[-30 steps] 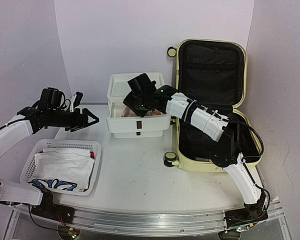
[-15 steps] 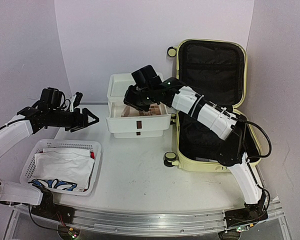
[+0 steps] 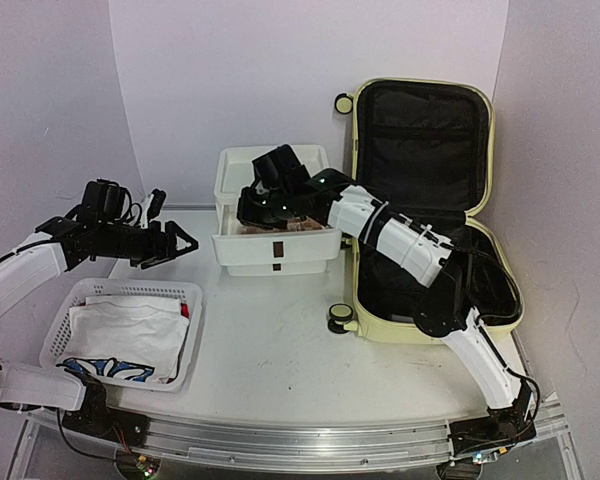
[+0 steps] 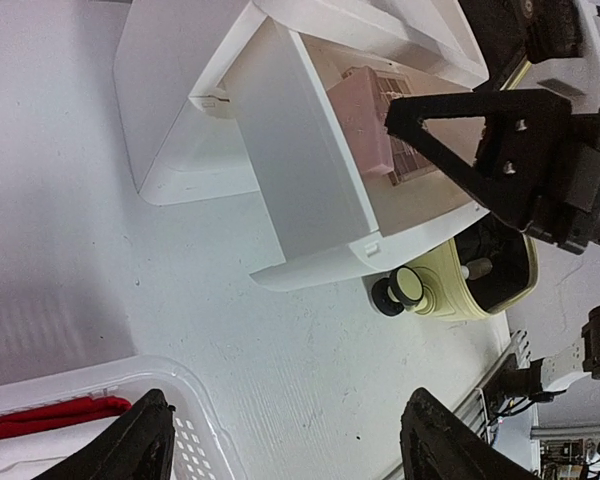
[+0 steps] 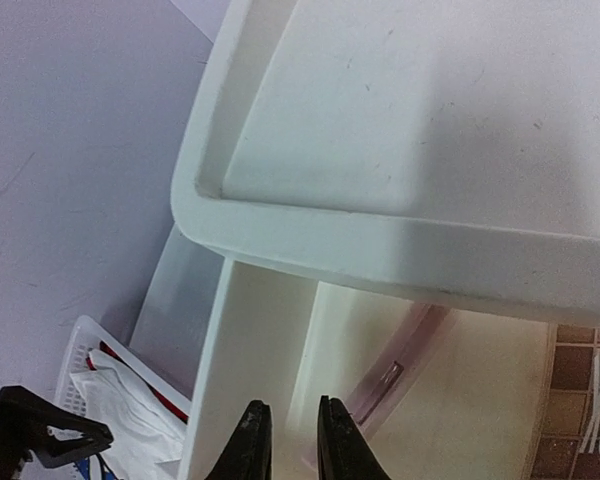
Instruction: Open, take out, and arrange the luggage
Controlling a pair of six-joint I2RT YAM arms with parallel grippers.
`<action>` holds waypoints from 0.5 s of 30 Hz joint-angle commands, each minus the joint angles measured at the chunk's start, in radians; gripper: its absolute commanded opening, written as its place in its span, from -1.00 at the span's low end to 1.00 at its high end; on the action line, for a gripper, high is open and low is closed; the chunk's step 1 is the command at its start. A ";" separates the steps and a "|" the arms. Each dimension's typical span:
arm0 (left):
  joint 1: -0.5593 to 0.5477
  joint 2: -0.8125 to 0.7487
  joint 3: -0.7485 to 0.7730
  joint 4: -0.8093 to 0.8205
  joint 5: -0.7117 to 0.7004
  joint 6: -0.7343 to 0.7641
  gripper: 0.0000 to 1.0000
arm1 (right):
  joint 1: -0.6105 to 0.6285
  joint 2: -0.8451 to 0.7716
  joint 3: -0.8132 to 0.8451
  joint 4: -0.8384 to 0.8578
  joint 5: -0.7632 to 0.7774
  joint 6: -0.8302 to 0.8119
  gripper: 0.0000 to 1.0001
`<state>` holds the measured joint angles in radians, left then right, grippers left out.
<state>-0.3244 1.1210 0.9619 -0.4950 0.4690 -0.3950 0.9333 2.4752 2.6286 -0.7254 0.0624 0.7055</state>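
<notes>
Holding right end effector nearly clenched at drawer box rim, grip impossible to tell; left end effector released. Showing unreadable print on packet alongside.

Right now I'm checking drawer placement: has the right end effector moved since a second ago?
Yes. The right end effector has shifted left along the white drawer box, toward its left wall.

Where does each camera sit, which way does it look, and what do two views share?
Top external: above and behind the bases, looking down; left arm, right arm, luggage, drawer box.
Left wrist: on the left arm, facing the drawer box; open left hand.
Right wrist: on the right arm, above the box's corner; right hand.
All share the drawer box.
</notes>
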 commanded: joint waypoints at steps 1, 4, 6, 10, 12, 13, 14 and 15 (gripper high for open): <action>-0.002 -0.023 0.005 0.038 0.011 -0.005 0.56 | 0.008 0.026 0.056 0.051 0.005 -0.072 -0.62; -0.001 -0.019 0.012 0.037 0.011 -0.005 0.56 | 0.007 0.020 0.055 -0.005 0.057 -0.076 -0.65; -0.002 -0.017 0.017 0.038 0.010 -0.005 0.56 | 0.006 -0.001 0.035 -0.054 0.100 -0.072 -0.68; -0.001 -0.005 0.026 0.038 0.012 -0.005 0.56 | 0.007 -0.050 -0.008 -0.155 0.156 -0.057 -0.71; -0.001 0.004 0.028 0.038 0.014 -0.008 0.56 | 0.004 -0.072 -0.007 -0.217 0.184 -0.050 -0.73; -0.002 0.007 0.029 0.038 0.016 -0.009 0.56 | 0.005 -0.087 -0.020 -0.236 0.202 -0.049 -0.74; -0.001 0.012 0.029 0.038 0.019 -0.010 0.56 | 0.004 -0.106 -0.035 -0.246 0.213 -0.049 -0.74; -0.001 0.013 0.028 0.038 0.020 -0.011 0.56 | 0.005 -0.124 -0.051 -0.254 0.228 -0.052 -0.74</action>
<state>-0.3244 1.1252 0.9592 -0.4957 0.4706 -0.3954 0.9367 2.4634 2.6194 -0.8597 0.1959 0.6521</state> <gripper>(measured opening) 0.780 0.133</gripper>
